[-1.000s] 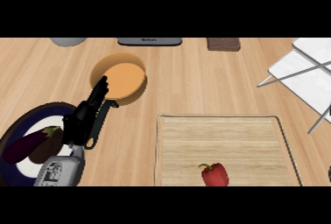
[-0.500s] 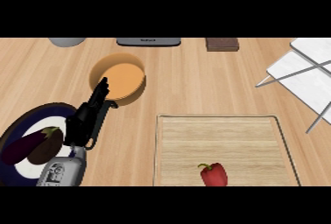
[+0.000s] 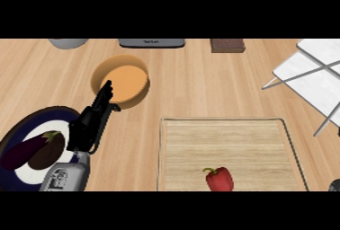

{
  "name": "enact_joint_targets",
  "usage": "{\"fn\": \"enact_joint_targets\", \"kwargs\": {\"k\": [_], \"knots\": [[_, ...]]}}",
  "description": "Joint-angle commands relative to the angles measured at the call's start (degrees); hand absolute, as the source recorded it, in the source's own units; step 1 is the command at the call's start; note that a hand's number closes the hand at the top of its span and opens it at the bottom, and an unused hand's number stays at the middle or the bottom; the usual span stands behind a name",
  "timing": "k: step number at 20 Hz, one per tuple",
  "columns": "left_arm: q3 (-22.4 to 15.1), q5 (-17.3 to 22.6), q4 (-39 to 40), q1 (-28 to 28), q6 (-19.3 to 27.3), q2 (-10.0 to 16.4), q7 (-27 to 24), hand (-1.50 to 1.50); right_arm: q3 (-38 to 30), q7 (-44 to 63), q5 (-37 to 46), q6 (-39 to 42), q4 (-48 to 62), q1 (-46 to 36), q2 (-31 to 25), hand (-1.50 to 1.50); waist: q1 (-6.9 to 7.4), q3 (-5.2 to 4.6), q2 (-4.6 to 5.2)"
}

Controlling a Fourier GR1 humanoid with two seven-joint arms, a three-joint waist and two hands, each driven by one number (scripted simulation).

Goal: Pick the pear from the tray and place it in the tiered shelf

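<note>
1. Nearest zone, left: the grey left forearm enters from the lower edge. It overlaps the right side of a round plate that has a dark blue rim and a white centre. A purple eggplant lies on the plate, stem end up and to the right, just beside the forearm.

2. Nearest zone, right: a rectangular wooden tray rests on the tabletop. The only item on it is a red bell pepper with a green stem, close to the near edge and a little left of centre. The right robot hand shows only as a small dark sliver at the lower right corner. Its state cannot be determined.

3. Middle zone: the left robot hand is released and grasps nothing. Its fingers are straight and point away from the robot. It lies between the plate and the tray, apart from the tray. The fingertips overlap the near left rim of an orange bowl. Contact cannot be confirmed.

4. Far zone, right: the white tiered shelf stands on thin grey legs, well apart from the bell pepper.

5. Far edge, left to right: a grey vessel, a dark grey appliance and a brown block, all partly cut off.
</note>
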Motion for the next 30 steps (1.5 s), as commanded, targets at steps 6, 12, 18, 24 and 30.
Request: {"fn": "enact_joint_targets", "kwargs": {"k": [6,12,18,24,30], "knots": [[1.9,1.4,1.9,-1.4,-1.5,1.2,-0.2,0.00,1.2,1.4,-7.8,1.0,-8.7,0.6,2.9,-1.50,-0.22,0.15,0.04],[-1.0,-0.6,-2.1,0.5,-0.3,-0.3,2.2,0.00,-0.4,1.2,-8.1,-6.2,-11.7,-3.3,-0.5,-1.50,0.35,0.20,0.04],[0.5,-0.4,1.6,1.7,0.4,-0.3,-3.5,0.00,-0.6,3.5,-1.8,2.5,-30.4,-4.0,2.6,-1.50,-0.89,0.09,-0.34],[0.2,0.4,-0.9,3.0,-0.6,0.0,0.1,0.00,-4.8,6.0,0.6,17.3,-47.8,-1.3,8.9,-1.50,-1.86,0.11,-1.02],[3.2,1.2,0.2,1.6,-0.6,2.1,-0.5,0.00,-2.9,1.1,1.3,35.6,-69.6,2.1,16.4,-1.50,-3.22,0.02,-1.52]]}}
